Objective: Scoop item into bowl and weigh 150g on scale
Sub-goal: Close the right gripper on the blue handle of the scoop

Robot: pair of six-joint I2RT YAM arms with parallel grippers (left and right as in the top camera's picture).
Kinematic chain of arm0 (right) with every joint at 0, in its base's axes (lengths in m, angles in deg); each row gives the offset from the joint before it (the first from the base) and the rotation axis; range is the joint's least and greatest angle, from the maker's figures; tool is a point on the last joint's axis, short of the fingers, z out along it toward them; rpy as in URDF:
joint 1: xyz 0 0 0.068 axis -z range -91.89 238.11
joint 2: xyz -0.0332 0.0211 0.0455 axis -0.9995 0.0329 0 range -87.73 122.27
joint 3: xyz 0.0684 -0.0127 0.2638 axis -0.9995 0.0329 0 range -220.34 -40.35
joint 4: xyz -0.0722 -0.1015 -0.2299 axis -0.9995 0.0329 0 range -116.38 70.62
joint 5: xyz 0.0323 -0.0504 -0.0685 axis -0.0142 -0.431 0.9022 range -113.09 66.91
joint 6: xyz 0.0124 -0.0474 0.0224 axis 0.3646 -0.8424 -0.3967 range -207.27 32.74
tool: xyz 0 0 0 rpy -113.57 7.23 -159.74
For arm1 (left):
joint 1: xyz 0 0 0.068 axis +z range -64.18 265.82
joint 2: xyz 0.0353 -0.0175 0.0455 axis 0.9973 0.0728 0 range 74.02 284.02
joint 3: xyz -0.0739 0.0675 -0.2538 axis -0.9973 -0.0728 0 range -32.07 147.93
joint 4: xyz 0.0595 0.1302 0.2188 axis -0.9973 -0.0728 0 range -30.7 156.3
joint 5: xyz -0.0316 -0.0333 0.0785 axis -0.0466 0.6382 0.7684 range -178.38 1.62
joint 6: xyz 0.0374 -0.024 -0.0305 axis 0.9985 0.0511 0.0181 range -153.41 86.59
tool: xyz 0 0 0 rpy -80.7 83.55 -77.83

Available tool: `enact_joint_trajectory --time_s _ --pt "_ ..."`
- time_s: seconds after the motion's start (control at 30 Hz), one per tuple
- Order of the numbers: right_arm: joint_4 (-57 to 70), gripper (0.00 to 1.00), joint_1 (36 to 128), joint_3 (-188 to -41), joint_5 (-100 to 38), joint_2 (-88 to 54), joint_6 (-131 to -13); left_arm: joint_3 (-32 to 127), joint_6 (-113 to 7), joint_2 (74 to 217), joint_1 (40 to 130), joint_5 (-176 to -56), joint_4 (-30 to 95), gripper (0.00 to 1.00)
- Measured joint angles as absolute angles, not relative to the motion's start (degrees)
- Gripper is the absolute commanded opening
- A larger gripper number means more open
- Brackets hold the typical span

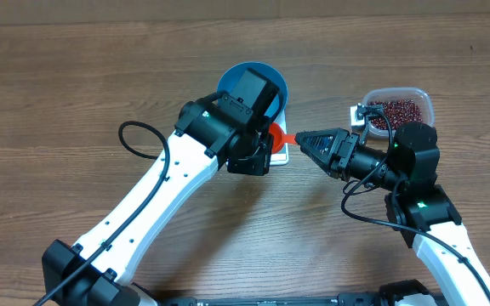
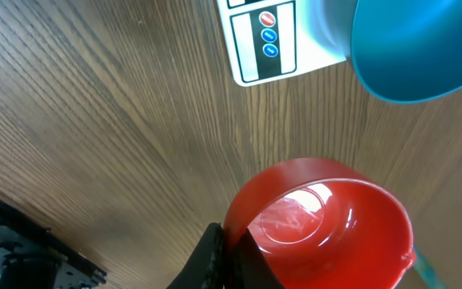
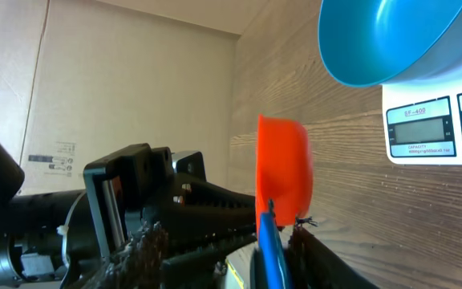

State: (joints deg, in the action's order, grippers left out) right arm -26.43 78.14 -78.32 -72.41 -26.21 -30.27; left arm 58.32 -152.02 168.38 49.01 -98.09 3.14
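Where the smooth blue bowl (image 2: 415, 48) curves, a glossy red scoop (image 2: 327, 233) hovers.

Built from glossy white tubular link shells (image 1: 156, 200) and boxy matte-black joint housings (image 1: 228, 127). Trails thin black cables (image 1: 134, 124) in loose loops (one beside each arm). Glows with small green indicator lights (image 1: 421, 204) on the right side's black housings. Rests on chunky black base blocks (image 1: 66, 263).

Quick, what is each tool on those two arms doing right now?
Left tool: closed, gripping the round red plastic scoop by its rim.
Right tool: open, fingers either side of the scoop's blue handle.
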Motion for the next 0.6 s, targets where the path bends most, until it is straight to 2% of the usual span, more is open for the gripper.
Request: enact_joint_trajectory --time_s 0.6 --pt "-26.3 0.28 77.9 -78.32 -72.34 -26.21 -30.32 58.32 -152.02 168.38 48.39 -98.29 3.16 0.04"
